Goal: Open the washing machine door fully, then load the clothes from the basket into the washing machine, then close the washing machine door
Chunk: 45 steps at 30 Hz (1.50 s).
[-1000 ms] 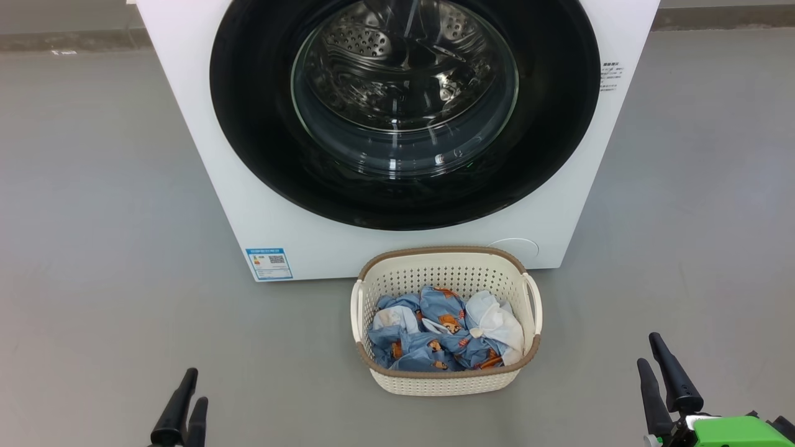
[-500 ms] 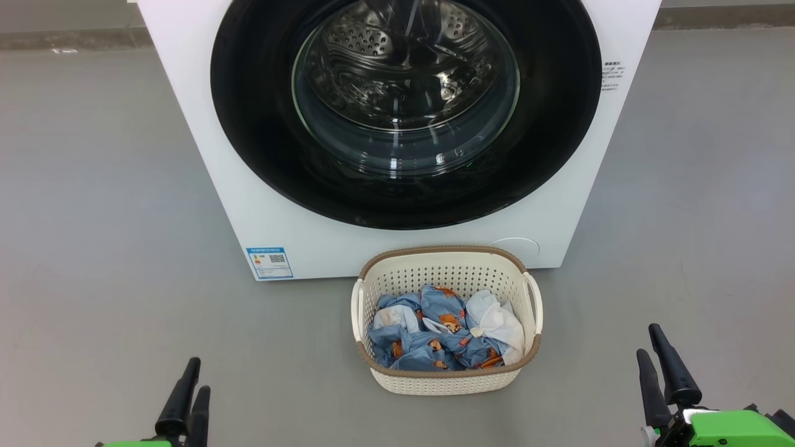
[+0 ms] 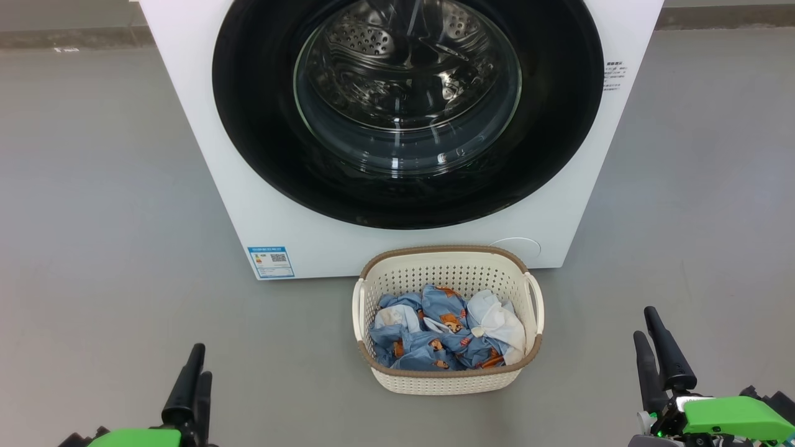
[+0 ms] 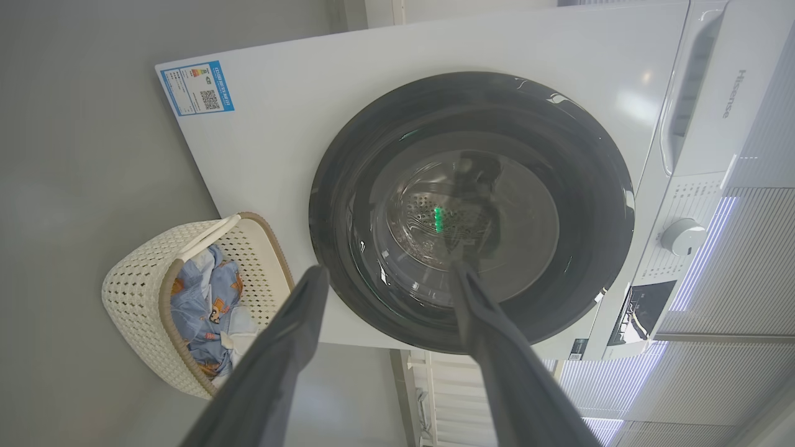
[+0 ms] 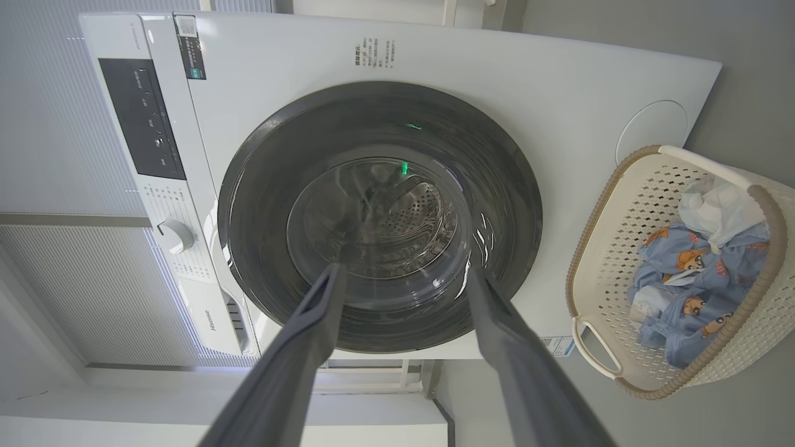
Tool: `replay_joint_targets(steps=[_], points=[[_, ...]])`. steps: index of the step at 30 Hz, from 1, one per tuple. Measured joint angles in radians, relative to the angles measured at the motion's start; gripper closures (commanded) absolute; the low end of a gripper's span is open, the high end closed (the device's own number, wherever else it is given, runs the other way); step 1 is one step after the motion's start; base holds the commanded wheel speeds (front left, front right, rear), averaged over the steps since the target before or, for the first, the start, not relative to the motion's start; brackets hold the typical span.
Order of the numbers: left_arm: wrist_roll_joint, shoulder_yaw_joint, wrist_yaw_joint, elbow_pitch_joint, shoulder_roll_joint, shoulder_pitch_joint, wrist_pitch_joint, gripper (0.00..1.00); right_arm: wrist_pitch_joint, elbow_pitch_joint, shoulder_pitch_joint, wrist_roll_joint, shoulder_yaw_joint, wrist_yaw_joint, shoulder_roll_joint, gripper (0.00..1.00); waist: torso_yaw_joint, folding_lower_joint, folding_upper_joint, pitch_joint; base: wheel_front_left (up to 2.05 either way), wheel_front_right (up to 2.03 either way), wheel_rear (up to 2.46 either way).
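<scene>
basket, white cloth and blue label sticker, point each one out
basket [image 3: 447, 383]: head view, on its perforated front wall.
white cloth [image 3: 497, 323]: head view, middle of the bunched piece.
blue label sticker [image 3: 271, 262]: head view, centre of the sticker.
</scene>
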Motion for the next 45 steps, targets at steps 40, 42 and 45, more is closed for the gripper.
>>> replay_joint_targets(steps=[40, 42, 45], points=[[0.645, -0.064, 0.01, 0.005, 0.031, -0.041, -0.12, 0.0, -0.119, -0.001, -0.061, -0.525, 0.098, 0.0, -0.051, 0.0, -0.001, 0.0, 0.0, -0.007, 0.0, 0.0, 0.0], [0.671, -0.066, 0.01, 0.007, 0.03, -0.041, -0.127, 0.0, -0.124, 0.01, -0.062, -0.573, 0.098, 0.0, -0.051, 0.0, -0.001, -0.0001, 0.0, -0.008, 0.0, 0.0, 0.0], [0.714, -0.068, 0.009, 0.009, 0.03, -0.042, -0.133, 0.0, -0.133, 0.027, -0.063, -0.638, 0.098, 0.0, -0.05, 0.0, 0.0, 0.0, 0.0, -0.008, 0.0, 0.0, 0.0]])
